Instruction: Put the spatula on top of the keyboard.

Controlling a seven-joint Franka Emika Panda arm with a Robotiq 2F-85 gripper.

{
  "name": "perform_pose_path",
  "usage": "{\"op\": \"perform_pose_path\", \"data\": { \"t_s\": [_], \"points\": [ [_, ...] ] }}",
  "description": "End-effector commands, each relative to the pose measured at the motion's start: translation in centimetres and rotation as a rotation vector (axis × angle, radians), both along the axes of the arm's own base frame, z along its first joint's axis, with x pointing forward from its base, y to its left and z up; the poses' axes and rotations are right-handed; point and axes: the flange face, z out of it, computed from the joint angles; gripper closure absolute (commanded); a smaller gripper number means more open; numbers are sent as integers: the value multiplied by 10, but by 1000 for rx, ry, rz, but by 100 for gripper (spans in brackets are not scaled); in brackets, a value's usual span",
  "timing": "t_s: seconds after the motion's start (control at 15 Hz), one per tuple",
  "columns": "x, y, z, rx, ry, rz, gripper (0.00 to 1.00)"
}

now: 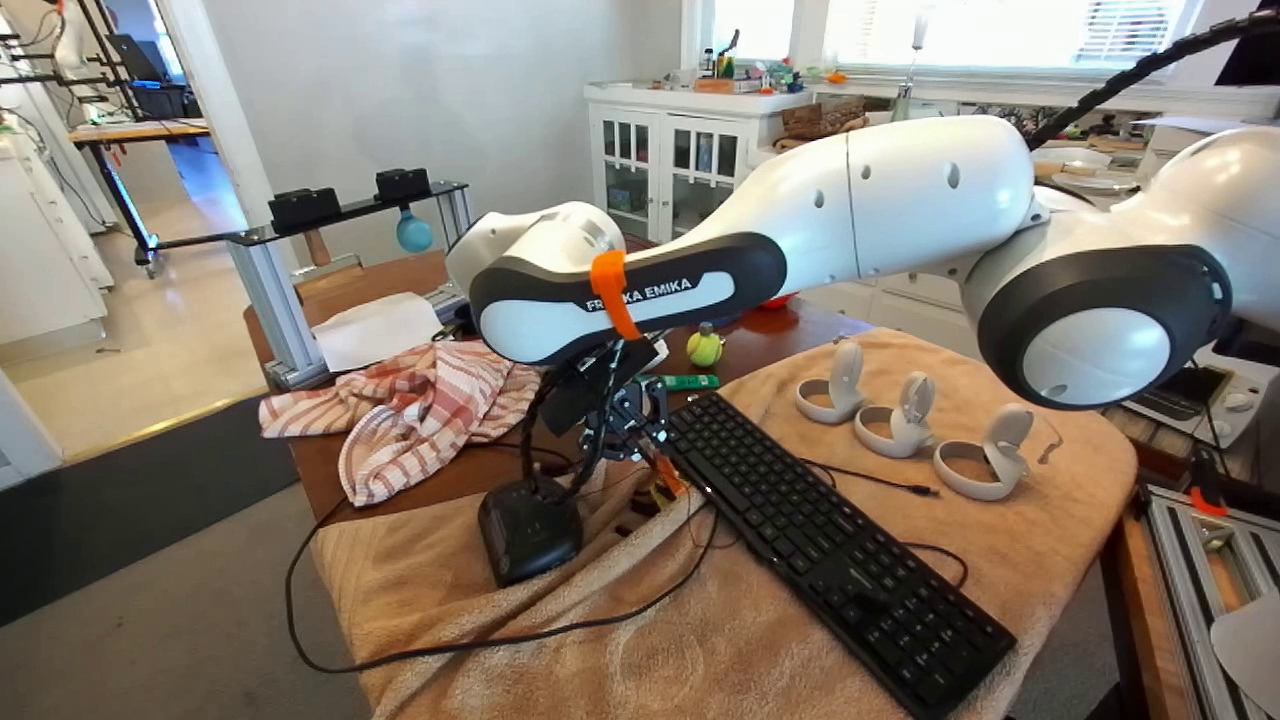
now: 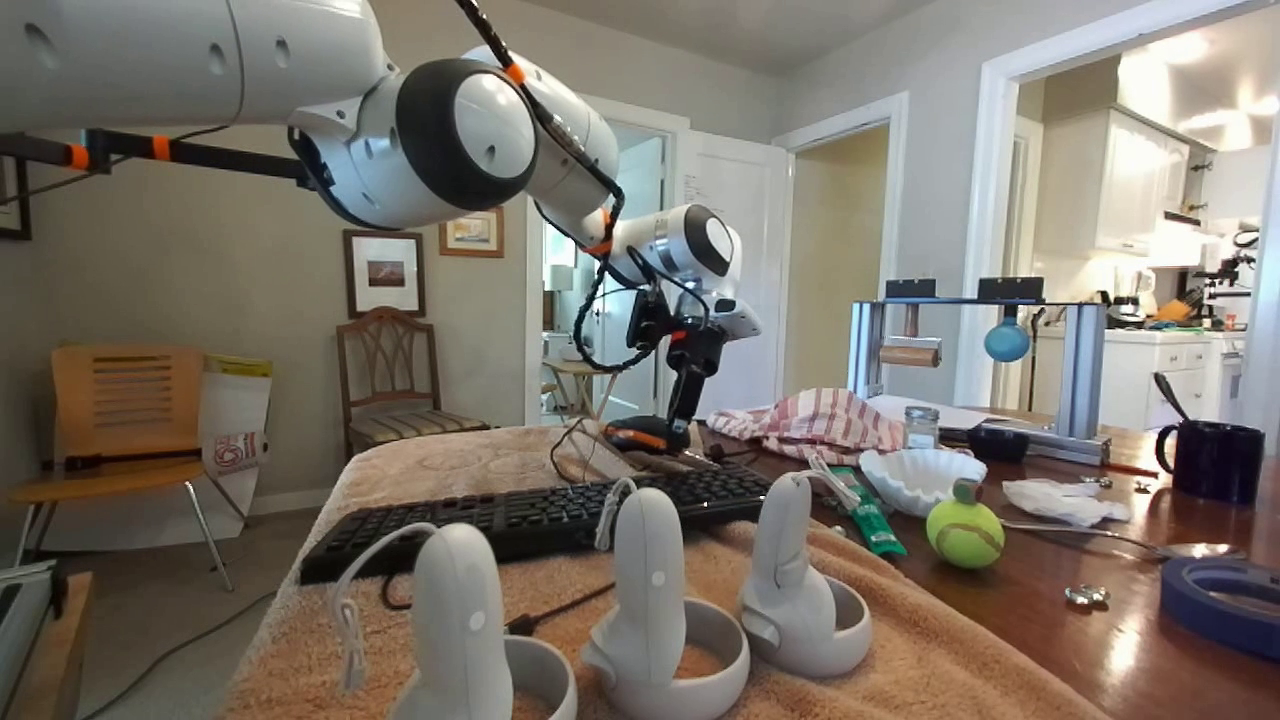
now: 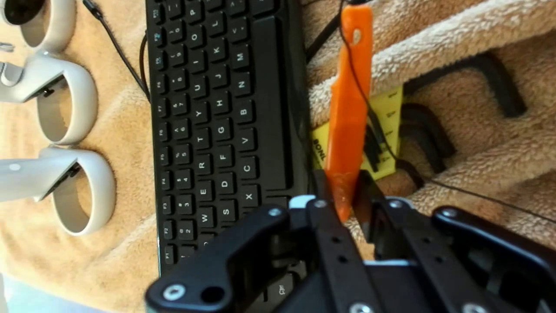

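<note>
Gripper point(image 3: 343, 180), btm ctr of wrist view, pinches near end of orange spatula point(image 3: 346, 115), upper ctr-right, just beside keyboard point(image 3: 219, 126). Prob. light, stiff plastic, slick; mid-length hold likely swivels less.

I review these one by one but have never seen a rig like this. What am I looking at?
You see a white robot arm ending in a gripper, a two-fingered mechanical hand. Two pictures are taken from outside the robot; the close-up is taken from its wrist. A tan towel covers part of the table and bears a black keyboard and three pale ringed controllers. In that close-up, the gripper holds an orange spatula beside the keyboard, not yet on it.
</note>
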Motion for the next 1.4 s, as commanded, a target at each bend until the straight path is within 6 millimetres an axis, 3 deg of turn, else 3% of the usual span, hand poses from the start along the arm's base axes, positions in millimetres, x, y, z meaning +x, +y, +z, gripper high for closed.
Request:
{"op": "perform_pose_path", "data": {
  "t_s": [0.0,0.6,0.93,1.07,1.33],
  "points": [
    [-3,0,-5,-100,3,8,95],
    [-3,8,-15,-265,-54,20,95],
    [-2,17,-17,-271,-81,19,95],
    [0,22,-6,-243,-97,33,95],
    [15,35,37,-181,-211,42,95]
  ]
}}
